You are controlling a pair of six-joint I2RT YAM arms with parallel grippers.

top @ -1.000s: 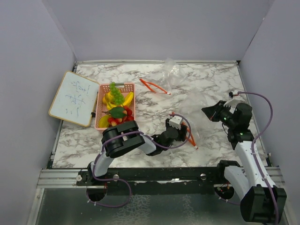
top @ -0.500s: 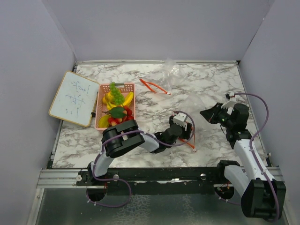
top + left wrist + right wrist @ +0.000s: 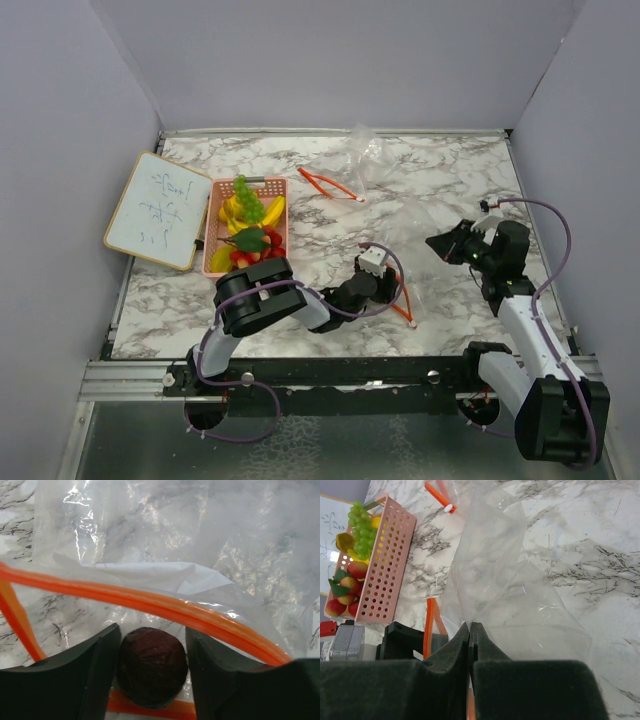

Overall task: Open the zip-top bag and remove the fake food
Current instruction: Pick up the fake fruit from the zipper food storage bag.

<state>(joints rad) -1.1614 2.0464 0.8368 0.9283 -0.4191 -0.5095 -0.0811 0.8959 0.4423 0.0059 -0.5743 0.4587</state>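
Left claw (image 3: 152,632) is partly open. Its fingers (image 3: 95,675) are snug against both sides of a dark round piece (image 3: 152,672), which sits at the mouth of the bag (image 3: 165,540) between the orange zip strips (image 3: 150,602). The bag is mid-tabletop, near the front edge. Right claw (image 3: 470,627) is fully closed, pinching the bag's clear film on the side away from the zip. The rest of the toy food (image 3: 248,215) is piled in the pink basket (image 3: 262,180) at the left side of the tabletop, with a whiteboard (image 3: 160,210) at the left edge. A second bag (image 3: 365,150) lies by the far edge.
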